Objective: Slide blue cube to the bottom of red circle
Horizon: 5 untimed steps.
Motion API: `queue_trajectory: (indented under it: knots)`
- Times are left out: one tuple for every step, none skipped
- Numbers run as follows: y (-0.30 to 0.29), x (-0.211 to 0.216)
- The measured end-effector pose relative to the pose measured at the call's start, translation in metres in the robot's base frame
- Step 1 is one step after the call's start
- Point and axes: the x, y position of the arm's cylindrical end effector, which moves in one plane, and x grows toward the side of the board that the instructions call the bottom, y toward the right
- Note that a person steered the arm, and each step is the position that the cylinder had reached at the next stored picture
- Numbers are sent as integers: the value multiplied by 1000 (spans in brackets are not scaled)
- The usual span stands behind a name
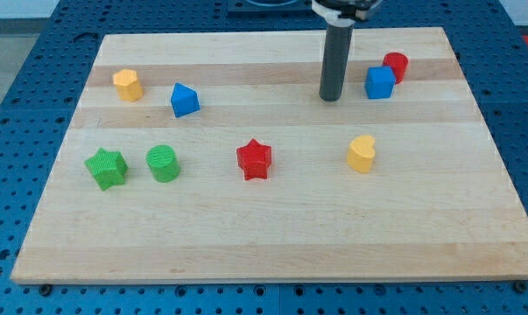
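Observation:
The blue cube (pixel 380 83) sits near the view's top right, touching or nearly touching the red circle (pixel 396 66), which lies just above and to its right. My tip (pixel 331 97) stands on the board to the left of the blue cube, a short gap apart from it.
A wooden board (pixel 264 236) bears a yellow heart (pixel 362 153), a red star (pixel 254 159), a green circle (pixel 163 163), a green star (pixel 105 168), a blue triangular block (pixel 184 100) and a yellow hexagonal block (pixel 128 85).

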Motion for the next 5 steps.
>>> queue_trajectory:
  knots:
    - [23, -10]
    - [51, -10]
    - [66, -10]
    - [67, -10]
    - [67, 2]
